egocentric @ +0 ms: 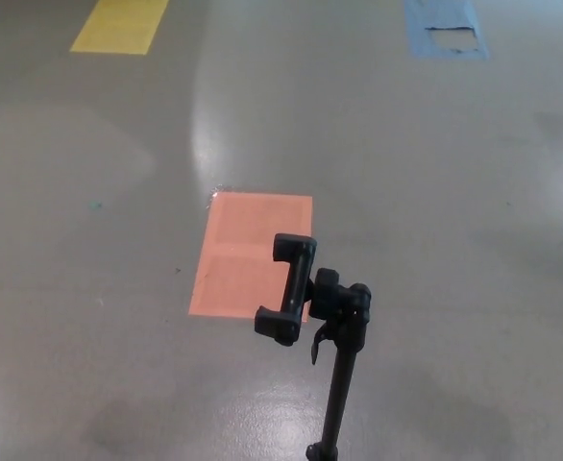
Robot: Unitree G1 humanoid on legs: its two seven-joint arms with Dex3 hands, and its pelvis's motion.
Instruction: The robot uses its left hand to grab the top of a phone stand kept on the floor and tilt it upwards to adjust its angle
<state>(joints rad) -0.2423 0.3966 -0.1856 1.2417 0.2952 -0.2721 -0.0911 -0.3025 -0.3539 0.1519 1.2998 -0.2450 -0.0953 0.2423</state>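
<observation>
Phone stand [331,327] upright on grey floor [454,240], black clamp [289,288] empty, beside orange floor patch [248,252]. Neither hand visible; finger state cannot be told.

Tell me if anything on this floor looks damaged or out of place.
The blue floor marking near the top right looks damaged: a patch in its middle is missing, with grey floor showing through. The orange marking and yellow marking look intact. The phone stand stands upright with an empty clamp; neither hand is in view.
</observation>
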